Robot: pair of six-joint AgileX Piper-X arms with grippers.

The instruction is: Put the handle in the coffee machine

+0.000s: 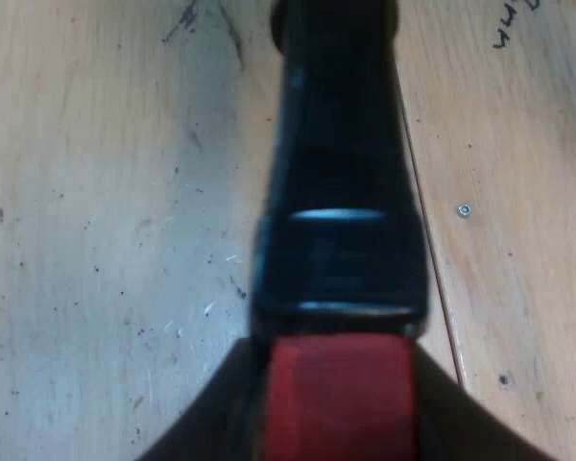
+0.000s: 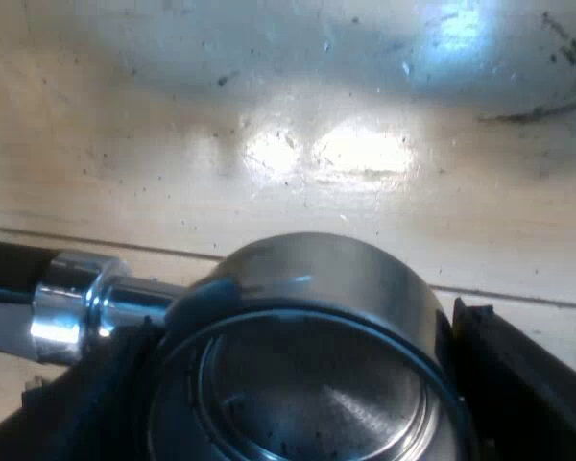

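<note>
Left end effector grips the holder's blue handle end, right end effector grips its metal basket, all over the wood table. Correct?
Not blue: the left wrist view shows the holder's handle end red. Otherwise right: left end effector on it, right end effector on the metal basket, over the wood table.

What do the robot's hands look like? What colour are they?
Both hands are plain black, with no markings that I can see. The left hand has two smooth fingers that slope like wedges. The right hand has two chunkier fingers, and one of them has a squared, blocky tip.
</note>
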